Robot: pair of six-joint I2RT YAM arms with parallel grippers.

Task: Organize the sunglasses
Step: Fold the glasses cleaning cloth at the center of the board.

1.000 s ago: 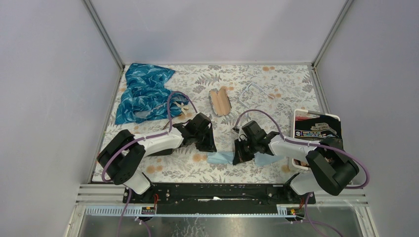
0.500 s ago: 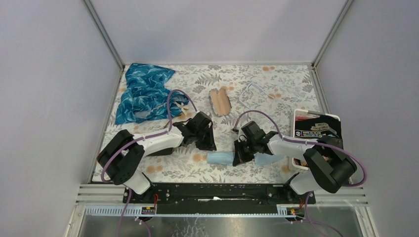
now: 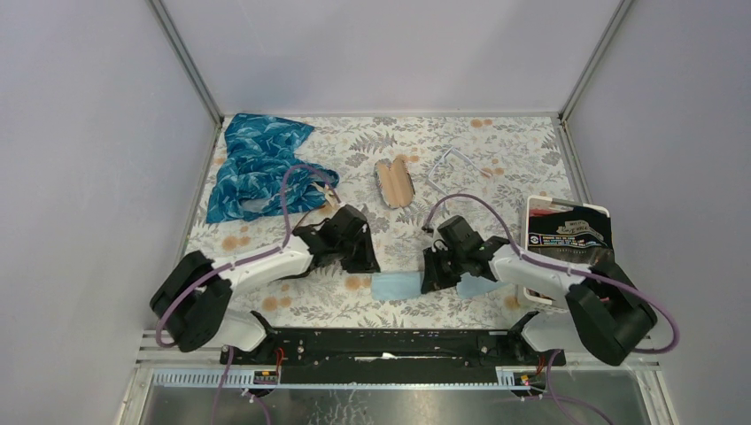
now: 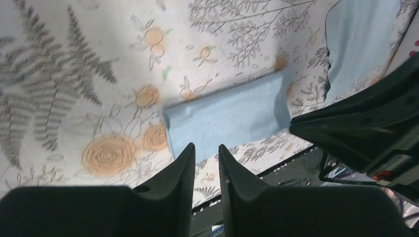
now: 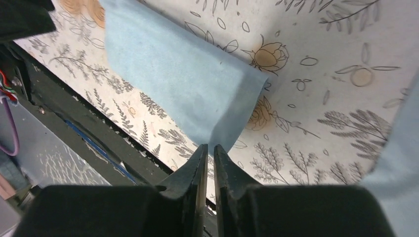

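Observation:
The sunglasses (image 3: pixel 326 189) seem to be the thin dark-armed, brown-tinted pair at the edge of the blue patterned cloth, behind my left gripper; the detail is too small to be sure. A light blue cloth (image 3: pixel 397 287) lies near the table's front edge and also shows in the left wrist view (image 4: pixel 227 116) and the right wrist view (image 5: pixel 173 74). My right gripper (image 3: pixel 429 283) (image 5: pixel 208 147) is starting to open at its right corner. My left gripper (image 3: pixel 363 264) (image 4: pixel 206 147) hovers just left of the cloth, its jaws narrowly apart and empty.
A blue patterned cloth (image 3: pixel 257 168) lies at the back left. A tan oblong object (image 3: pixel 394 183) and clear-framed glasses (image 3: pixel 452 164) lie at the back centre. A white box (image 3: pixel 567 230) stands at the right. A second light blue piece (image 3: pixel 483 288) lies under the right arm.
My left arm has moved only slightly to the left. The right gripper stays at the light blue cloth, which has shifted a little.

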